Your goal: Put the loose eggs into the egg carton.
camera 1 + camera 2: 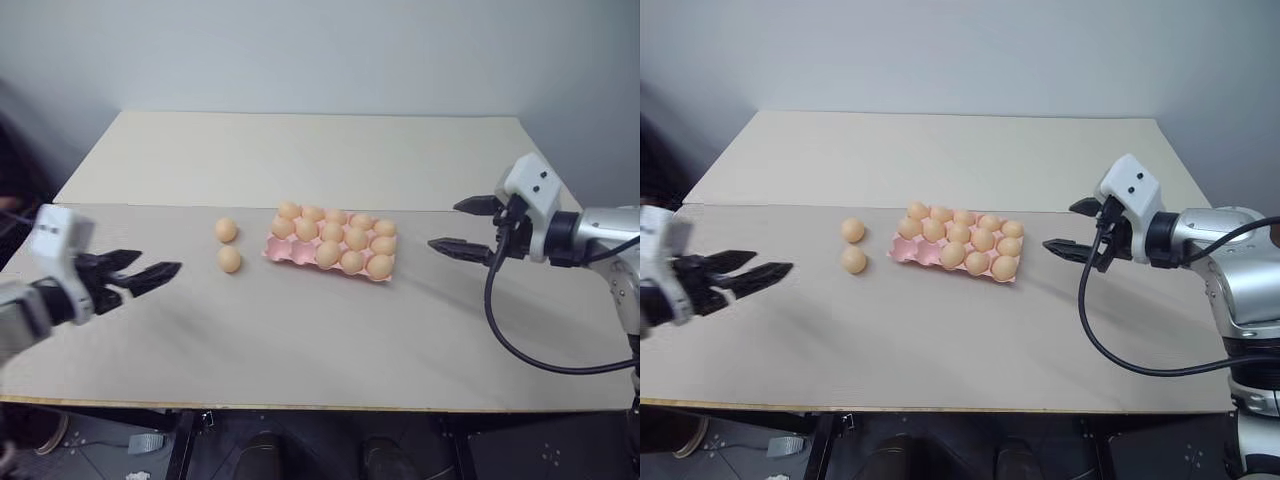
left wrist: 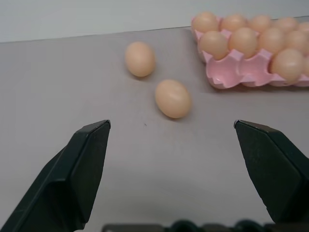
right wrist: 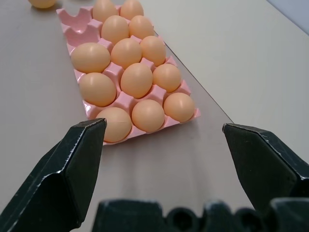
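Observation:
Two loose eggs lie on the table left of the egg carton, one (image 1: pixel 226 230) farther back and one (image 1: pixel 229 259) nearer. The pink egg carton (image 1: pixel 283 250) sits mid-table with several eggs in its cups; two cups at its near-left end (image 2: pixel 227 77) are bare. My left gripper (image 1: pixel 155 265) hovers open at the left, pointing toward the nearer loose egg (image 2: pixel 173 98), well short of it. To the right of the carton (image 3: pixel 79 21), my right gripper (image 1: pixel 447 225) is open and facing it, with nothing between the fingers.
The beige table (image 1: pixel 320 340) has a seam running across behind the carton and open surface in front and behind. A black cable (image 1: pixel 520 350) loops down from the right wrist over the table's right side. A grey wall stands behind.

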Available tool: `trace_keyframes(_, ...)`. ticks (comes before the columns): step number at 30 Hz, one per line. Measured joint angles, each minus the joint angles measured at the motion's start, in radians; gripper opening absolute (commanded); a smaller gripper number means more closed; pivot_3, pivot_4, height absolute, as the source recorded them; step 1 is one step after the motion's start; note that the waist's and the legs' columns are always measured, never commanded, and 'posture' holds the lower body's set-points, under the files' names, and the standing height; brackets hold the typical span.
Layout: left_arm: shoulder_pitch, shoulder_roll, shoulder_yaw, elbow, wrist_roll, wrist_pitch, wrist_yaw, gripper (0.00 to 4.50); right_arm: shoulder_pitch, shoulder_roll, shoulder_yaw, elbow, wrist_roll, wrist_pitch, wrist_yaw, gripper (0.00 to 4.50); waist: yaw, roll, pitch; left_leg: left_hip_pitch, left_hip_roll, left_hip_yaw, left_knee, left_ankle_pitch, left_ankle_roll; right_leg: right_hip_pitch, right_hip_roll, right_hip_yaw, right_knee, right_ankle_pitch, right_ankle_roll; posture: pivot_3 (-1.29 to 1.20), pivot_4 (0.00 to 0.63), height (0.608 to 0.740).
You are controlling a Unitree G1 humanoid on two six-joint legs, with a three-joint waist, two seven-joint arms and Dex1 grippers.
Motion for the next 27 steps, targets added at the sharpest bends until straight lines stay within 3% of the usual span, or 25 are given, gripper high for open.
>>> trace_keyframes(6,-0.153,-0.118,-0.124,-0.054,0.032,0.099,0.193,4.48,0.009,0.0,-0.003,-0.018,0.001,0.001,-0.006,4.5,0.001,0.0,0.0,0.001,0.0,0.0,0.0,0.0,-0.001,0.0,0.0,0.001,0.0,0.0,0.0,0.0,0.15,0.74)
trace_keyframes(12,-0.205,-0.256,-0.225,0.05,0.166,0.104,0.349,4.48,0.017,0.001,-0.005,-0.031,0.001,0.002,-0.01,4.5,0.001,0.0,0.0,0.002,-0.001,-0.001,0.0,0.0,-0.001,0.002,0.0,0.0,-0.001,0.0,0.0,0.0,0.15,0.74)
trace_keyframes(18,-0.24,-0.364,-0.294,0.153,0.254,0.016,0.395,4.48,0.018,0.001,-0.005,-0.045,0.001,0.013,-0.012,4.5,0.003,0.0,0.0,0.001,-0.001,-0.001,0.001,0.001,-0.001,0.002,0.0,0.0,-0.001,0.0,0.0,0.0,0.15,0.74)
trace_keyframes(27,-0.323,-0.422,-0.337,0.329,0.341,-0.092,0.411,4.48,0.021,0.001,-0.006,-0.058,0.003,0.032,-0.015,4.5,0.003,0.0,0.0,0.002,-0.001,-0.001,0.001,0.001,-0.002,0.002,0.0,0.0,-0.001,0.0,0.0,0.0,0.15,0.74)
